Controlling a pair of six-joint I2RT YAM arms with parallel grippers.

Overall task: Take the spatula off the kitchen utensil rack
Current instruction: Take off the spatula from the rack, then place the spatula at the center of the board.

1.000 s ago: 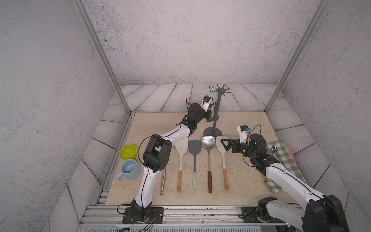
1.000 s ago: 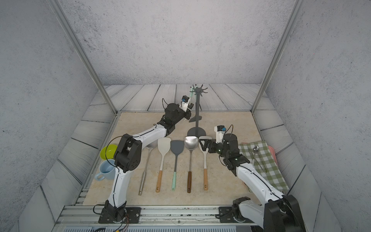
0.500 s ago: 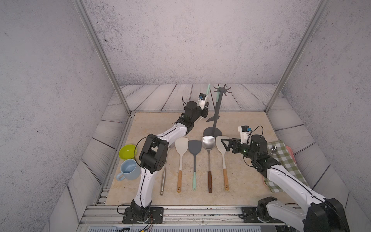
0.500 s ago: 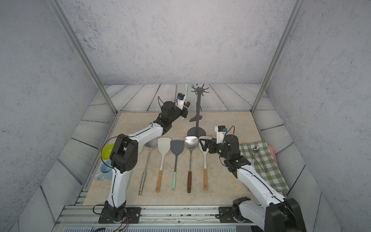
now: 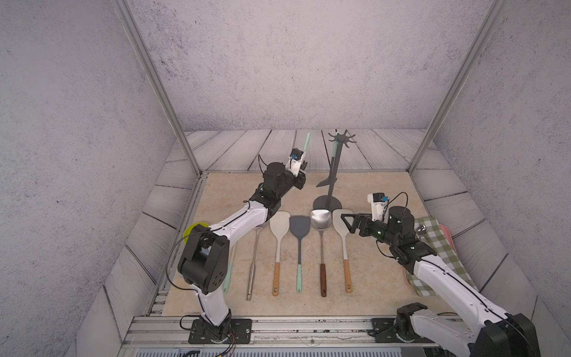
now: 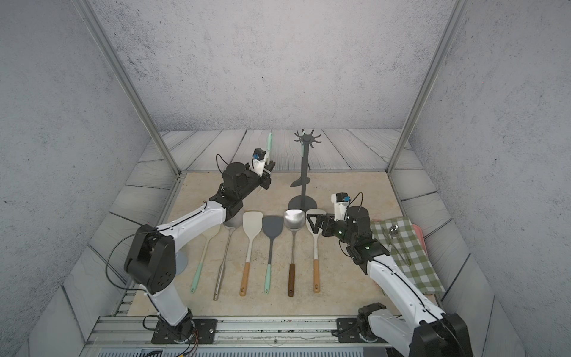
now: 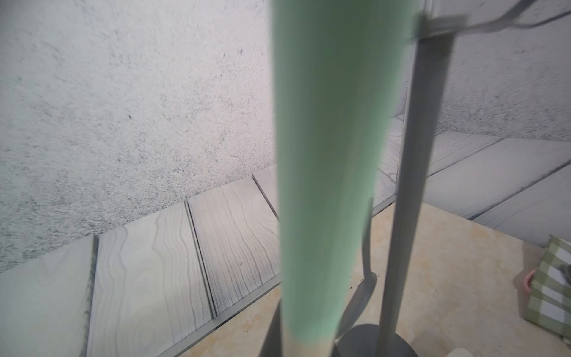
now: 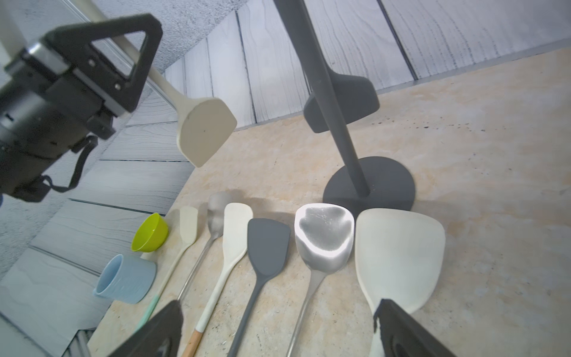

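Observation:
My left gripper [image 5: 302, 173] is shut on the spatula, low on its mint-green handle [image 5: 306, 145], which points up and away. That handle [image 7: 327, 185] fills the middle of the left wrist view. The spatula's cream blade [image 8: 204, 129] hangs in the air below the left gripper [image 8: 120, 65]. It is clear of the kitchen utensil rack [image 5: 333, 173], a dark grey stand just to the right. A dark grey spatula [image 5: 324, 183] hangs on the rack [image 6: 304, 173]. My right gripper [image 5: 347, 221] is open and empty, held well above the table in front of the rack.
Several spatulas and spoons lie side by side in front of the rack, among them a grey one [image 5: 299, 227] and a metal one [image 5: 321, 218]. A green bowl [image 8: 150, 233] and a blue cup [image 8: 125, 278] stand at the left. A checked cloth [image 5: 438, 247] lies at the right.
My left gripper has carried the spatula leftward, away from the rack's crown, and the handle now stands free of the hooks. The right arm has not moved.

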